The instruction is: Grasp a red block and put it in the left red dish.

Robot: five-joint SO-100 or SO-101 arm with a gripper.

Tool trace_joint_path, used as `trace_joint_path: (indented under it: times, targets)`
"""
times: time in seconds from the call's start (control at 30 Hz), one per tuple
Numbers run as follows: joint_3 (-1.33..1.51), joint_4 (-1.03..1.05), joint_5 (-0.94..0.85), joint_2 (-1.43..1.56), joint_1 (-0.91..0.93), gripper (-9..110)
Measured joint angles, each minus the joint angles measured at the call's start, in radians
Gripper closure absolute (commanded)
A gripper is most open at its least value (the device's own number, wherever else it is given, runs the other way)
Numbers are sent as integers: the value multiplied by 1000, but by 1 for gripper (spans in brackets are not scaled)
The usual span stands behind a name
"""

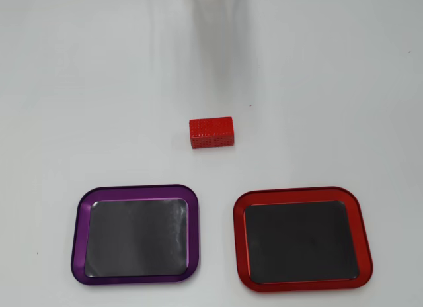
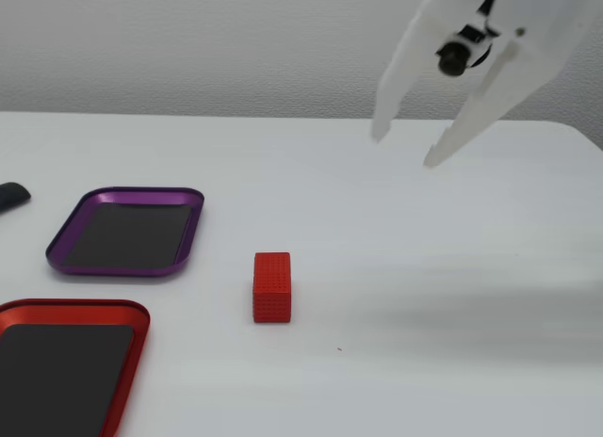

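Observation:
The red block [image 1: 211, 132] lies on the white table, above the gap between the two trays in the overhead view; in the fixed view the block [image 2: 271, 286] stands right of the trays. The red dish [image 1: 303, 284] is at the lower right in the overhead view and at the lower left in the fixed view [image 2: 75, 310]; it is empty. My white gripper [image 2: 405, 145] hangs open and empty in the air, well above and to the right of the block in the fixed view. In the overhead view only a grey blur near the top edge shows.
A purple-rimmed tray [image 1: 137, 279] with a dark base lies left of the red dish in the overhead view, and behind it in the fixed view [image 2: 122, 194]. A dark object [image 2: 11, 196] sits at the left edge of the fixed view.

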Motion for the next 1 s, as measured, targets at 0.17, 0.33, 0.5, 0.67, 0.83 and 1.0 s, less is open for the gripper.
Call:
trace_joint_path:
  times: [0.17, 0.33, 0.5, 0.67, 0.83, 1.0]
  targets:
    - [-117, 0, -3, -272, -2, 81]
    - [-210, -2, -5, -463, -18, 79]
    - [-298, -3, -3, -586, -8, 76]
    - [-397, -23, -6, -718, -12, 76]
    - [-508, -29, -6, -864, -12, 76]
    - [-560, -31, -6, -962, -9, 76]
